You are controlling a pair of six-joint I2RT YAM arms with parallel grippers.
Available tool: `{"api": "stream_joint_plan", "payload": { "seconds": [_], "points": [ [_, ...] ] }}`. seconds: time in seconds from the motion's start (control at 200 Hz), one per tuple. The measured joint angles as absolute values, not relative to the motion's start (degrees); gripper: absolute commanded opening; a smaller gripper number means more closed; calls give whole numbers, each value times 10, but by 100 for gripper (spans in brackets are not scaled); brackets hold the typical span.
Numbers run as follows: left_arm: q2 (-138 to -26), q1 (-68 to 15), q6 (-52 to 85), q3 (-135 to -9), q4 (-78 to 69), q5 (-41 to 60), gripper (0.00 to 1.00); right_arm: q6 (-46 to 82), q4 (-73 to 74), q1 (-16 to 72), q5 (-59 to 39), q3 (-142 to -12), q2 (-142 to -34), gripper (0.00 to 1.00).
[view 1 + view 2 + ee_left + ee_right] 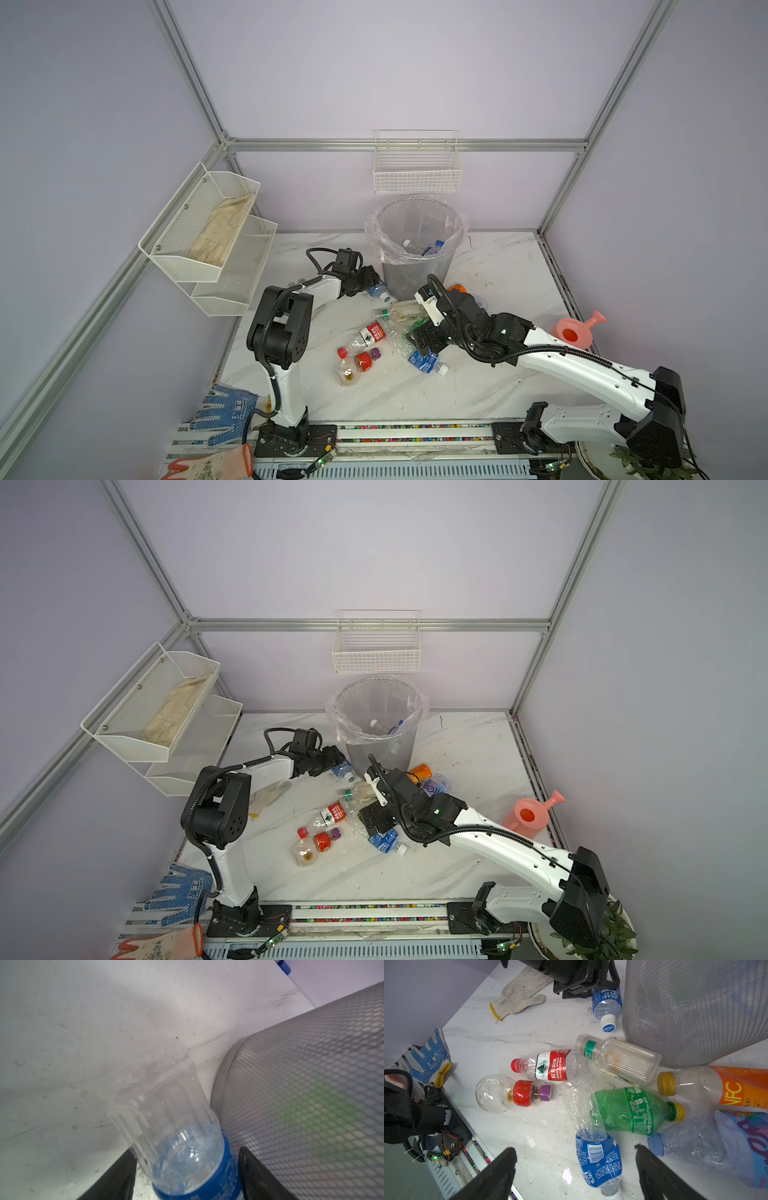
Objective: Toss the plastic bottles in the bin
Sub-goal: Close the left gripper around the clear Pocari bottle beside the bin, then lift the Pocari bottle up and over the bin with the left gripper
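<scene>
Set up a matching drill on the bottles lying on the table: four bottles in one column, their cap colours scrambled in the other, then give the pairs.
Bottles
1. green Sprite bottle
2. Nongfu Spring bottle
3. round bottle with the red label
4. square clear bottle with the green neck band

Caps
a. purple
b. clear
c. yellow
d. red

Pairs: 1-c, 2-d, 3-a, 4-b.
</scene>
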State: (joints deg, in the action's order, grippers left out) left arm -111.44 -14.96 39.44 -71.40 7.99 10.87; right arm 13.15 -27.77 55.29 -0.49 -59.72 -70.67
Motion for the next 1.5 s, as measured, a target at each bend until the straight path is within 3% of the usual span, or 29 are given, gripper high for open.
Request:
{"api": "stream_joint_plan", "payload": {
  "seconds": [0.25, 0.495, 0.56, 0.765, 0.88, 1.06, 1.275, 1.5],
  "points": [
    [-1123, -150, 398, -721, 68, 107, 57, 131, -276, 553, -13, -598, -693, 92],
    [-1123, -150, 399, -721, 54, 99, 54, 130, -276, 553, -14, -598, -691, 92],
    [-1123, -150, 399, -721, 54, 98, 56, 130, -276, 553, -14, -598, -688, 93],
    [-1126, -150, 398, -721, 67, 93, 73, 130, -276, 553, -13, -597, -681, 93],
    [-1133, -150, 394, -721, 86, 88, 75, 130, -276, 553, -13, -597, -680, 92],
    [-1143, -150, 392, -733, 108, 80, 66, 132, -276, 553, -11, -597, -680, 92],
    [-1143, -150, 392, -735, 112, 70, 44, 132, -276, 553, -9, -597, -675, 92],
    [-1122, -150, 383, -735, 142, 41, 40, 133, -276, 553, -9, -597, -673, 92]
  ]
}}
